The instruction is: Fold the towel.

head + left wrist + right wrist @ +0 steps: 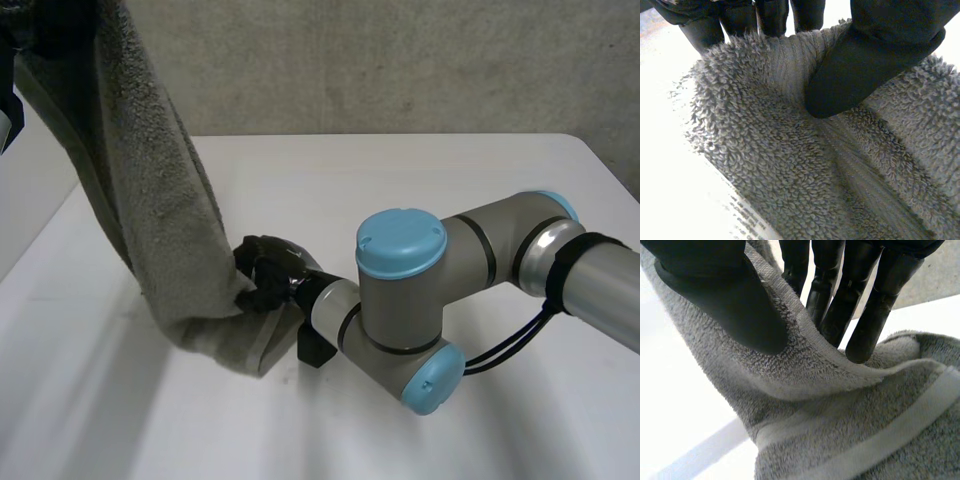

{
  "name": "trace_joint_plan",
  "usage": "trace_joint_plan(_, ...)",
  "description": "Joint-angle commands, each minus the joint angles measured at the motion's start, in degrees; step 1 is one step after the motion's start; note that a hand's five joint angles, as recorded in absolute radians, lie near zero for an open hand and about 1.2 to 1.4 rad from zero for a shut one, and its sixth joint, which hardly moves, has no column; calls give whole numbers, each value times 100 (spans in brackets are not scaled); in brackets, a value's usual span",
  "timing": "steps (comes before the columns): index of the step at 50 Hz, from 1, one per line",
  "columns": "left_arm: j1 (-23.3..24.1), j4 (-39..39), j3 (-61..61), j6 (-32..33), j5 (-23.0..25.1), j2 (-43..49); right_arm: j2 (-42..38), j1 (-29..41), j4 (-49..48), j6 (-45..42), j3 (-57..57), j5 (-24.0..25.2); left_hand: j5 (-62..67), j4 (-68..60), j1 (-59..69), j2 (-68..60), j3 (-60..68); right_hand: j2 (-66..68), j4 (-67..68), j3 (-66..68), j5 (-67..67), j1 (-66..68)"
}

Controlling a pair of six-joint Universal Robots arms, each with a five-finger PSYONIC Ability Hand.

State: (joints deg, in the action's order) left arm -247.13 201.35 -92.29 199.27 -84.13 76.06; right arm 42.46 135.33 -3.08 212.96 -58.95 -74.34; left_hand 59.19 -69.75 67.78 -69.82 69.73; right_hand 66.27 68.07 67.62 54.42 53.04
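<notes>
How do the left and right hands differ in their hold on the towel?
Left hand holds the towel by its upper end, raised high; right hand holds its lower end down at the table. Left hand's thumb presses looped pile; right hand pinches a hemmed edge. Both pinch the cloth with the thumb.

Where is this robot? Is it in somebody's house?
Probably not a house. It looks like a robot lab or test room: a plain white table, a bare grey wall behind it, and a robot arm whose right hand pinches a towel.
</notes>
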Motion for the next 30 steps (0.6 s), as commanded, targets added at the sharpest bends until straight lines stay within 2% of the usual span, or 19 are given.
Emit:
trace_joint_plan(1, -37, -8, 62, -2, -7, 31, 852, -305, 185, -668, -495, -370, 1081, -1025, 1222, -1018, 1027, 1373, 1193, 1238, 1558, 2696)
trace_joint_plan(3, -37, -16, 62, -2, -7, 5, 1630, -760, 211, -1507, -810, -703, 1081, -1025, 1222, -1018, 1027, 1373, 1193, 1238, 1558, 2696)
trace_joint_plan(4, -37, -17, 62, -2, -7, 5, 1634, -762, 212, -1511, -811, -704, 1081, -1025, 1222, -1018, 1027, 1373, 1193, 1238, 1558, 2696)
trace_joint_plan(6, -37, -25, 62, -2, -7, -21, 2273, -1331, 220, -2439, -1030, -853, 1081, -1025, 1222, -1018, 1027, 1373, 1193, 1238, 1558, 2696)
trace_joint_plan(8, -46, -52, 80, -2, -7, -56, 2502, -1525, 185, -2791, -1144, -854, 1081, -1025, 1222, -1018, 1027, 1373, 1193, 1238, 1558, 2696)
trace_joint_plan(12, -46, -87, 71, -2, -16, -65, 3040, -1668, 229, -3322, -1110, -871, 1081, -1025, 1222, -1018, 1027, 1373, 1193, 1238, 1558, 2696)
trace_joint_plan(14, -46, -96, 53, -2, -33, -74, 3687, -1694, 255, -3698, -1127, -819, 1081, -1025, 1222, -1018, 1027, 1373, 1193, 1238, 1558, 2696)
trace_joint_plan(17, -46, -166, -26, -2, -33, -65, 3963, -1694, 317, -3902, -1127, -819, 1081, -1025, 1222, -1018, 1027, 1373, 1193, 1238, 1558, 2696)
trace_joint_plan(19, -37, -367, -157, -2, -33, -39, 4418, -1694, 640, -4593, -1171, -810, 1081, -1025, 1222, -1018, 1027, 1373, 1193, 1238, 1558, 2696)
trace_joint_plan(20, -37, -368, -158, -2, -33, -39, 4420, -1694, 642, -4596, -1171, -810, 1081, -1025, 1222, -1018, 1027, 1373, 1193, 1238, 1558, 2696)
trace_joint_plan(22, -37, -622, -306, -2, -33, 31, 4709, -1624, 1088, -5479, -1241, -880, 1081, -1025, 1222, -1018, 1027, 1373, 1193, 1238, 1558, 2696)
trace_joint_plan(23, -37, -623, -307, -2, -33, 31, 4710, -1624, 1090, -5484, -1242, -880, 1081, -1025, 1222, -1018, 1027, 1373, 1193, 1238, 1558, 2696)
trace_joint_plan(24, -46, -754, -411, -2, -16, 49, 4719, -1580, 1334, -5963, -1277, -915, 1081, -1025, 1222, -1018, 1027, 1373, 1193, 1238, 1558, 2696)
trace_joint_plan(25, -46, -755, -412, -2, -16, 49, 4719, -1580, 1336, -5968, -1277, -915, 1081, -1025, 1222, -1018, 1027, 1373, 1193, 1238, 1558, 2696)
trace_joint_plan(27, -46, -974, -683, 7, -16, 258, 4640, -1414, 1852, -6685, -1338, -976, 1081, -1025, 1222, -1018, 1027, 1373, 1193, 1238, 1558, 2696)
trace_joint_plan(30, -28, -1115, -965, -2, -16, 619, 4334, -1343, 2345, -6890, -1435, -1099, 1081, -1025, 1222, -1018, 1027, 1373, 1193, 1238, 1558, 2696)
